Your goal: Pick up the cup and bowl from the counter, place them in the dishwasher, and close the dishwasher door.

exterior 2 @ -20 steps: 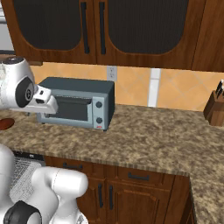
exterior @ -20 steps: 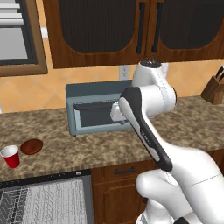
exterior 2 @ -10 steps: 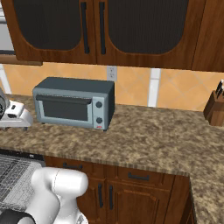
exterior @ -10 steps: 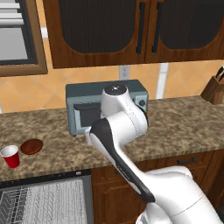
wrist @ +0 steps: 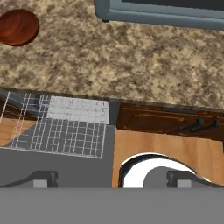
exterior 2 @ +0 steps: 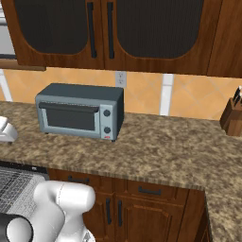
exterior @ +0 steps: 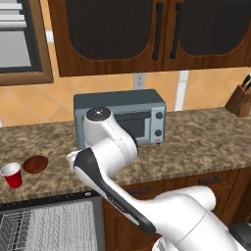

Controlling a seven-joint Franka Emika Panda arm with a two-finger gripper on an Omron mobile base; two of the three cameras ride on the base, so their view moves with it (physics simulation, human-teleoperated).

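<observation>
Positioning over the counter's front edge, we hold the two-finger gripper (wrist: pixel 111 178) empty, its dark fingertips (wrist: pixel 43 178) standing wide apart with nothing between them. We keep them spread because the first pick is not yet made, and both task items are wider than a closed grip would admit.

The small red tapered plastic cup with white rim (exterior: pixel 12 175) stands upright on the long speckled brown-and-tan granite counter (exterior: pixel 206 142), near its left end. The shallow round reddish-brown bowl (exterior: pixel 35 163) lies just beside the cup, slightly further back; we cannot tell whether the two touch. In the hand view the bowl (wrist: pixel 18 27) sits at the upper left, well apart from the fingertips.

The built-in dishwasher with white wire racks (exterior: pixel 46 230) is open below the counter, directly beneath the cup and bowl. Its rack (wrist: pixel 65 127) is exposed, so we judge it ready to receive both items with a short downward transfer. The dark door panel is not clearly distinguishable in these views.

The grey-blue toaster oven (exterior 2: pixel 79 111) stands on the counter behind the white arm (exterior: pixel 110 162) and plays no part in the task.

We judge the task to be at its start: neither item is lifted, and the next move calls for carrying the hand left toward the cup and bowl
</observation>
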